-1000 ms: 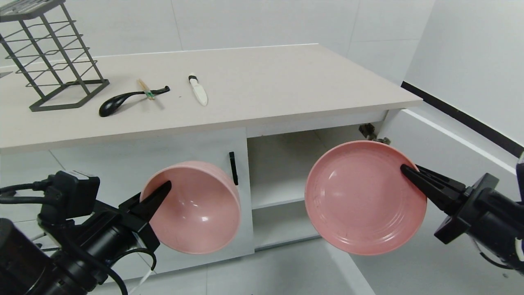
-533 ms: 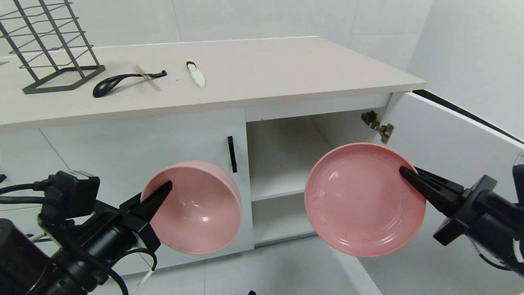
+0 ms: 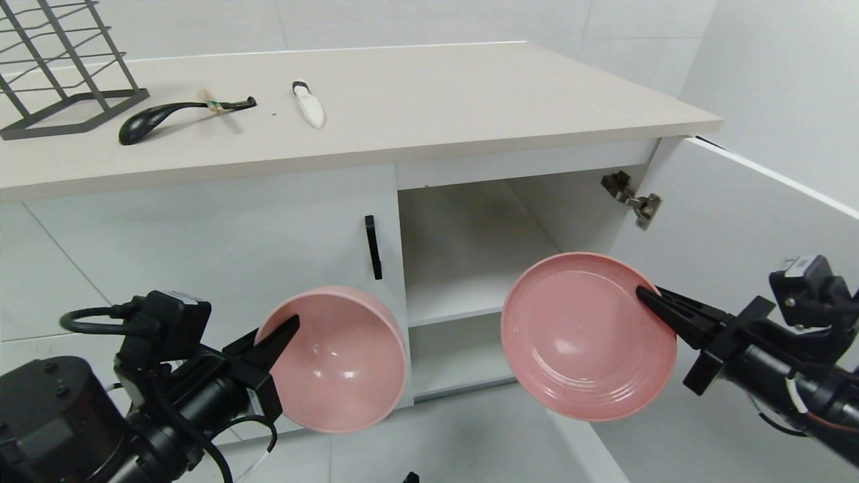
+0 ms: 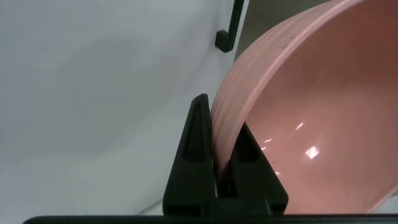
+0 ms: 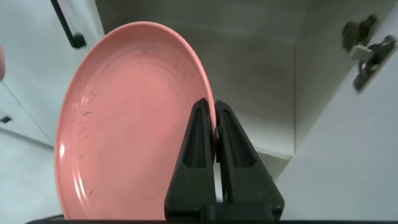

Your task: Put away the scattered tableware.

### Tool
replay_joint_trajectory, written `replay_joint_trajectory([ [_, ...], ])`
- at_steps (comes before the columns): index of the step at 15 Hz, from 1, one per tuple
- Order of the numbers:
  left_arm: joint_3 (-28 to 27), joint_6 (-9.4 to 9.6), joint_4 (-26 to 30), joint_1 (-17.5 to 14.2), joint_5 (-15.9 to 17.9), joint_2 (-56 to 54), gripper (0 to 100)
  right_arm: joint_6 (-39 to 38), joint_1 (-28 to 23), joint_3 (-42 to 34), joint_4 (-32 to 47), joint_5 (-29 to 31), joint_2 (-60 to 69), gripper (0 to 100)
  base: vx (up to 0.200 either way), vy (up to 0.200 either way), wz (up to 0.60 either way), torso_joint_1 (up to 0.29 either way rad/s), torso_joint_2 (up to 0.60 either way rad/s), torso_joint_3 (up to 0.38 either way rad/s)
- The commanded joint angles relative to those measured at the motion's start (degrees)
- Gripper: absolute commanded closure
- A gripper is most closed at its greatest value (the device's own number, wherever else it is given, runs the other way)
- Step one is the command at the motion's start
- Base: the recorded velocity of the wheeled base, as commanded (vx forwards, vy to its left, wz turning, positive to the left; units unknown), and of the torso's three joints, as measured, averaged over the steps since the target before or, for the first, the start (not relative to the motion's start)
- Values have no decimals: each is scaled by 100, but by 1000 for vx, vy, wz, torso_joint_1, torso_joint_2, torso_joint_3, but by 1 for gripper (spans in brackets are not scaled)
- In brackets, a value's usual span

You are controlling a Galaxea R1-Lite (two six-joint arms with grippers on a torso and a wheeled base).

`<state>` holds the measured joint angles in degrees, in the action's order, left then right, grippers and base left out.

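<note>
The left gripper (image 3: 292, 323) is clamped on the rim of a pink bowl (image 3: 342, 365), one finger inside and one outside, with the bowl hanging sideways beyond its tips. The right gripper (image 3: 641, 293) pinches the edge of a pink plate (image 3: 580, 339), also held on edge. Past both is the open cabinet (image 3: 470, 221), its shelf (image 3: 456, 305) ahead of the plate and its door (image 3: 738, 215) beside the right arm. With such thin rim grips either dish could swivel or slip, and the plate may clip the shelf or hinge (image 3: 634, 198) going in.
</note>
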<state>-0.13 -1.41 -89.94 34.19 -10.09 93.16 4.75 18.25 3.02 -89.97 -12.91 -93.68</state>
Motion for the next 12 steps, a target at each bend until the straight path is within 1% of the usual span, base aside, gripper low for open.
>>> replay_joint_trajectory([
  [1,5,10,-6,35,7,-8,100,8,74,23,-3,-1,-458,100,0,0,0,0,0,0],
  [3,5,36,-6,35,7,-8,100,17,232,14,-3,-1,-519,100,0,0,0,0,0,0],
  [6,13,54,-6,-27,7,-96,100,17,258,-3,-3,-1,-669,100,0,0,0,0,0,0],
  [8,13,62,-6,-44,-1,-184,100,17,355,58,-3,-1,-827,100,200,0,0,0,2,2],
  [9,13,62,-6,8,-1,-246,100,34,364,163,-3,-1,-950,100,200,0,0,-12,7,7],
  [10,13,71,-6,52,-1,-290,100,34,328,278,-3,-1,-1117,100,0,0,0,0,0,0],
  [12,13,185,-6,263,-10,-316,100,34,232,489,-3,-1,-1460,100,0,0,0,0,0,0],
])
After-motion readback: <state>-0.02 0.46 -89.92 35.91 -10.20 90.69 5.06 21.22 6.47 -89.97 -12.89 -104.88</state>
